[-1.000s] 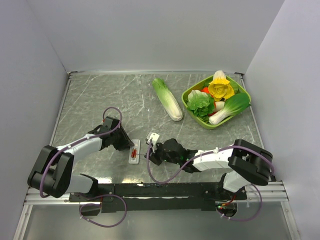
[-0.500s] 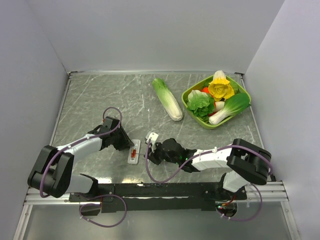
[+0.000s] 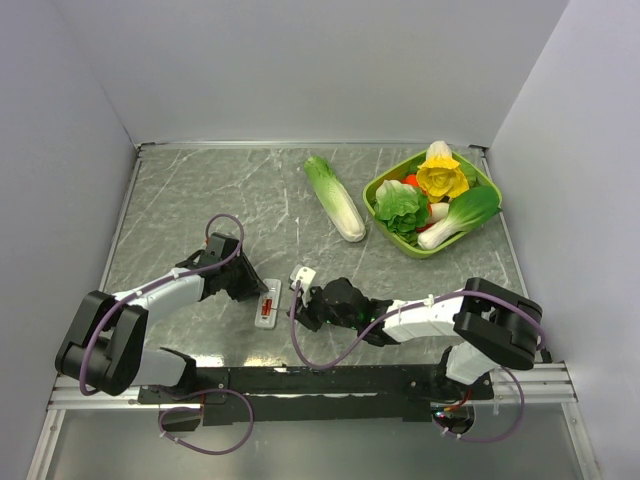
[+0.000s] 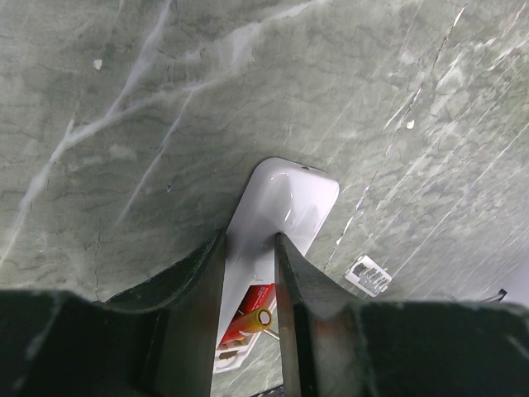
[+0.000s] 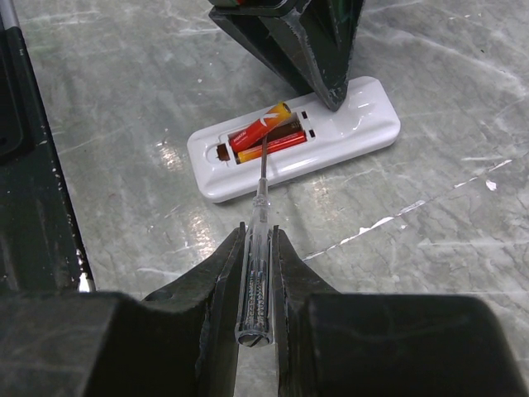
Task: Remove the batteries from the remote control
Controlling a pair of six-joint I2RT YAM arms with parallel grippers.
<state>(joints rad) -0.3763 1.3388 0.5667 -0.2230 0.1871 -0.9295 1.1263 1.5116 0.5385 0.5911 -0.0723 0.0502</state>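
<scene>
The white remote control (image 3: 268, 303) lies face down on the table with its battery bay uncovered. My left gripper (image 4: 250, 248) is shut on the remote's (image 4: 285, 198) closed end. In the right wrist view two red-and-yellow batteries sit in the bay. One battery (image 5: 260, 126) is tilted up at its yellow end and the other battery (image 5: 274, 145) lies flat. The raised battery (image 4: 248, 321) also shows in the left wrist view. My right gripper (image 5: 258, 236) is shut on a clear-handled screwdriver (image 5: 254, 281). Its tip reaches into the bay beside the raised battery.
A small whitish flat piece (image 3: 303, 274) just right of the remote is part of my right gripper (image 3: 312, 305). A long pale-green cabbage (image 3: 335, 198) lies at the back centre. A green bowl (image 3: 424, 251) of toy vegetables stands at the back right.
My right gripper with the screwdriver has edged slightly left toward the remote. The left gripper and remote have stayed put.
</scene>
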